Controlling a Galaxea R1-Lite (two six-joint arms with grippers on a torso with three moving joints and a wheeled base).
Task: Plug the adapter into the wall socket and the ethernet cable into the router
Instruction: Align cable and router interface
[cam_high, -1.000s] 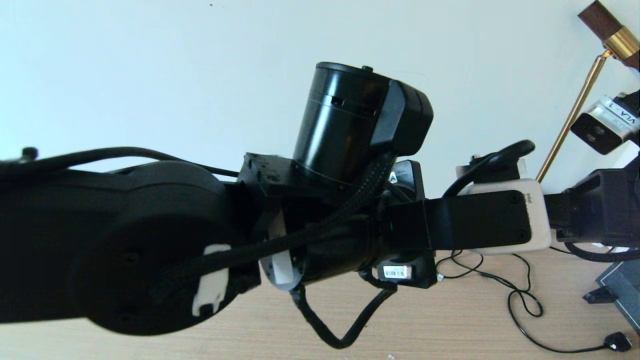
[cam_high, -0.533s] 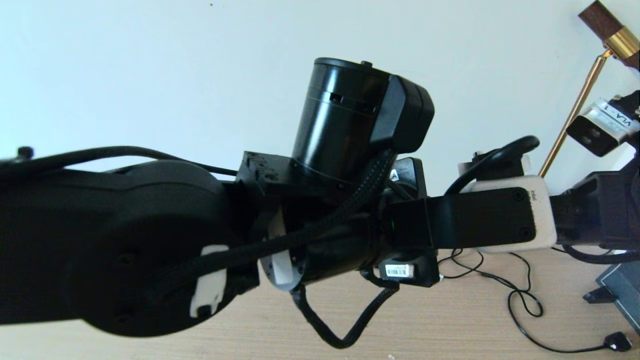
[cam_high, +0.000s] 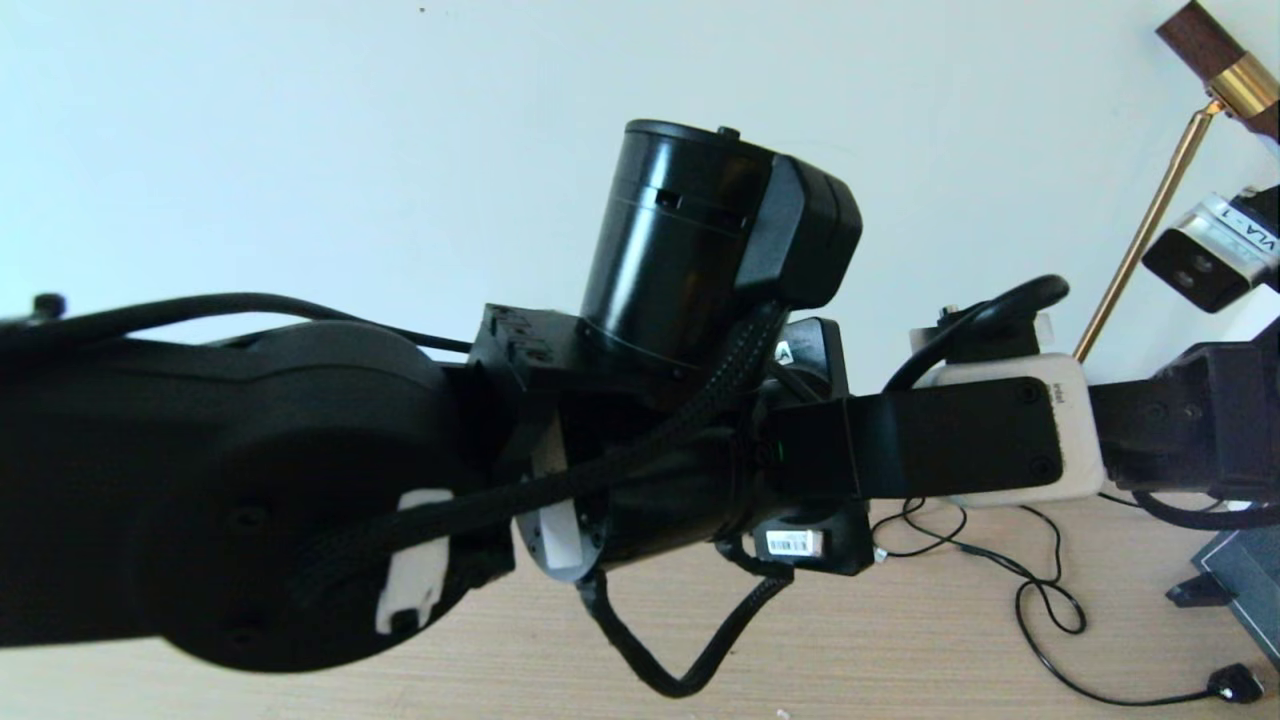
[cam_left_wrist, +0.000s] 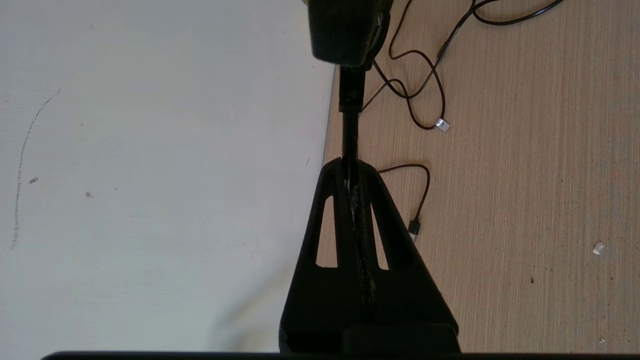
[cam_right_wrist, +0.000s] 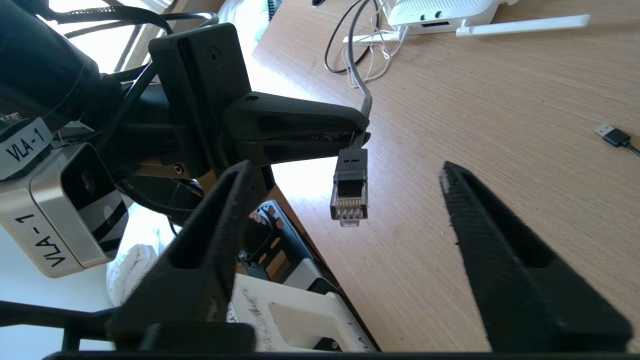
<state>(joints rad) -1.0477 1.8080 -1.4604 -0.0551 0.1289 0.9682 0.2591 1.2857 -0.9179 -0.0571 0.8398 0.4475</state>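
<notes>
My left gripper (cam_right_wrist: 362, 132) is shut on the black ethernet cable (cam_right_wrist: 363, 97) just behind its plug. The clear-tipped plug (cam_right_wrist: 349, 187) hangs free below the fingertips, above the wooden table (cam_right_wrist: 500, 100). My right gripper (cam_right_wrist: 345, 167) is open, its two black fingers standing wide on either side of the plug and touching nothing. In the left wrist view the closed fingers (cam_left_wrist: 350, 162) pinch the cable (cam_left_wrist: 350, 135). The head view shows the left gripper (cam_high: 1055, 435) reaching right toward the right arm (cam_high: 1190, 430). The white router (cam_right_wrist: 440, 12) with a stick antenna (cam_right_wrist: 520, 24) lies far off. The adapter and the wall socket do not show.
Thin black cables (cam_high: 1040, 600) with small USB plugs (cam_high: 1235, 683) lie looped on the table. A USB plug (cam_right_wrist: 612, 134) lies right of the gripper. A dark grey panel on a stand (cam_high: 1240, 590) sits at the right edge. A brass lamp stem (cam_high: 1150, 220) leans by the wall.
The right gripper has opened. The left gripper with the cable rose slightly, then came back down to about where it was.
</notes>
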